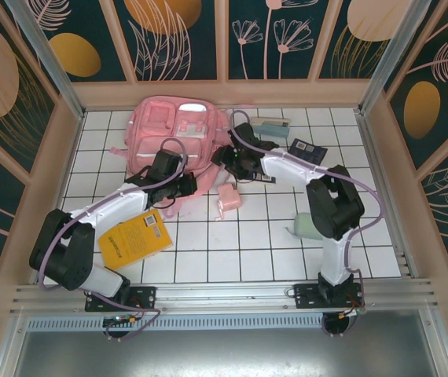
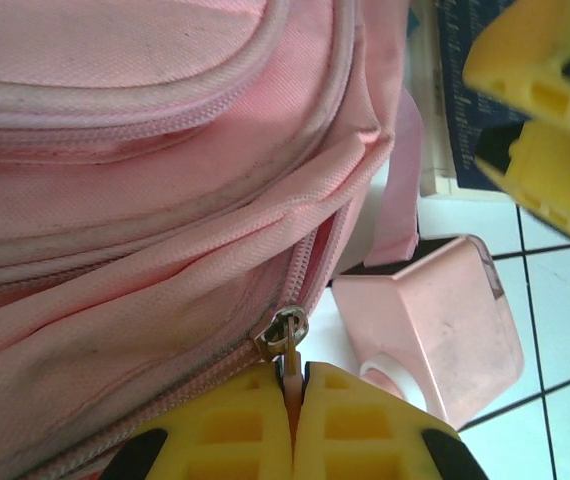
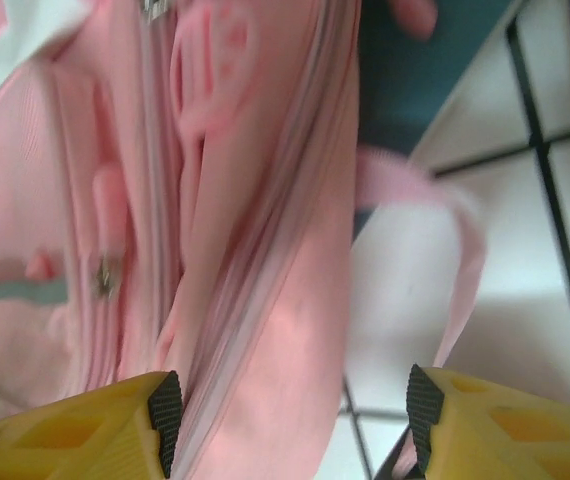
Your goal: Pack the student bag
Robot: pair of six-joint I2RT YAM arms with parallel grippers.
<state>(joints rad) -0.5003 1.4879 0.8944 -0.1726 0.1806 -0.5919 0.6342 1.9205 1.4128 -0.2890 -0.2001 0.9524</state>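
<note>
The student bag, a big pink backpack, lies at the back of the tiled table. My left gripper is at the bag's near right corner. In the left wrist view it is shut on the pink zipper pull, just below the metal slider of the bag. My right gripper is at the bag's right side. In the right wrist view it is open, with the bag's side seam lying between its spread fingers, ungripped. A pink strap hangs beside it.
A small pink box stands just right of the left gripper. A yellow book lies near the left arm. A pale green item, a dark flat item and a light green case lie on the right. Walls enclose the table.
</note>
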